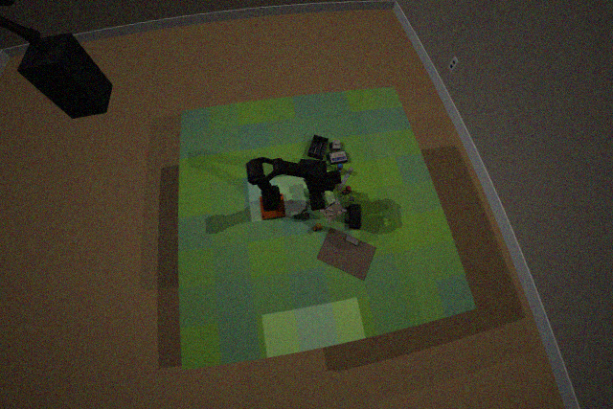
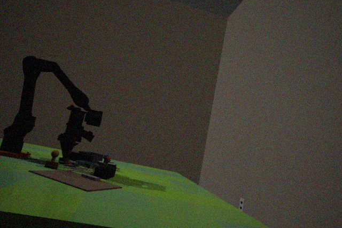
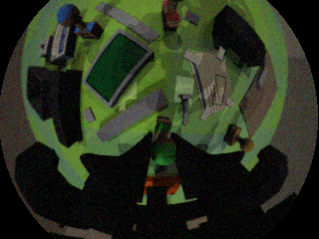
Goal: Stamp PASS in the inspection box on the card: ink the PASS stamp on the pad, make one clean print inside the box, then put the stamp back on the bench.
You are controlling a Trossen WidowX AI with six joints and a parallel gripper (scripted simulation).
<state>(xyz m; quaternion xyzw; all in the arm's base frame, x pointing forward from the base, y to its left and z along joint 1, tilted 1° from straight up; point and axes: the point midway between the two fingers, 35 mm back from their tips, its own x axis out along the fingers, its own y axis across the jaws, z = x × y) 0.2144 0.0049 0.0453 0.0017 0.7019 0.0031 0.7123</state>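
My gripper [image 2: 65, 156] [image 3: 161, 134] points down and is shut on the green-knobbed stamp [image 3: 163, 152], low over the bench. The stamp's small base shows just beyond the fingertips; its lettering is not visible. The pale card [image 3: 206, 68] [image 1: 333, 210] lies ahead and to the right in the wrist view, with a thin dark box outline and smaller pale pieces around its edges. A green rectangle with a grey rim [image 3: 119, 68], which looks like an ink pad, lies ahead and to the left. The stamp's underside and any contact with the bench are hidden.
Other stamps have a blue knob [image 3: 67, 15], a red knob [image 3: 170, 19] and a wooden knob [image 3: 246, 144] [image 2: 54, 154]. A grey bar [image 3: 132, 116] lies close ahead-left. A black block [image 3: 238, 36] [image 2: 105, 171], a brown clipboard [image 1: 344, 256] and a black open case [image 3: 68, 107] stand around.
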